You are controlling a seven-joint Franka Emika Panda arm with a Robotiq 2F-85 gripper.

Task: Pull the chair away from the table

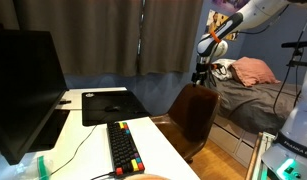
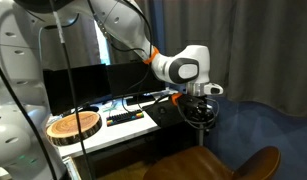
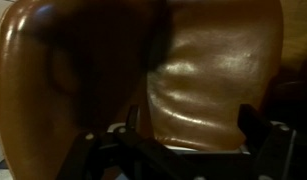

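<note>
The brown chair (image 1: 195, 118) stands at the white table's (image 1: 161, 142) far corner, its rounded backrest upright. My gripper (image 1: 199, 78) hangs just above the top of the backrest. In an exterior view my gripper (image 2: 199, 122) is above the chair (image 2: 228, 165), which shows at the bottom edge. In the wrist view the brown backrest (image 3: 203, 60) and glossy seat fill most of the frame. My gripper (image 3: 191, 120) is open, its two dark fingers spread apart with the chair surface between them. I cannot tell whether they touch it.
On the table are a black monitor (image 1: 23, 85), a keyboard (image 1: 123, 148), a black mat (image 1: 108, 105) and a round wooden slab (image 2: 75, 124). A bed with pink cloth (image 1: 255, 70) stands behind the chair. Dark curtains (image 1: 143, 35) hang at the back.
</note>
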